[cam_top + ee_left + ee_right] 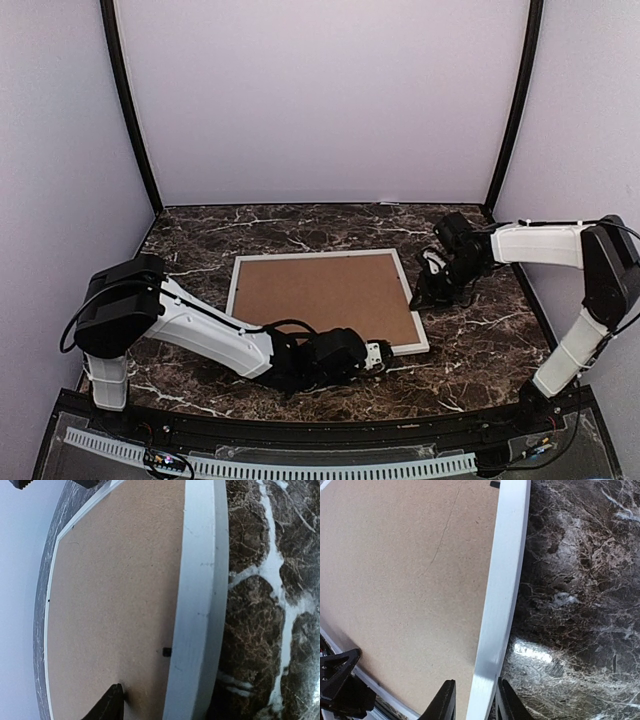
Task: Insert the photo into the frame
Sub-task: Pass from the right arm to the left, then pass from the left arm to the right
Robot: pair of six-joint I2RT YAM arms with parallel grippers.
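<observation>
The frame [310,256] lies face down on the marble table, its thin white border around a plain brown backing board [325,295]. The photo is hidden. My right gripper [430,290] is at the frame's right side. In the right wrist view it [475,690] is open and straddles the white rail [505,570], the right finger against the rail and the left finger a little apart over the board. My left gripper [378,355] is at the frame's near right corner. Only one of its fingertips [111,705] shows, resting on the board beside the rail [197,605].
Dark marble table [480,350] with white veins lies all round the frame. Pale walls with black corner posts [130,110] close in the back and sides. A small black tab [166,651] sits at the rail's inner edge.
</observation>
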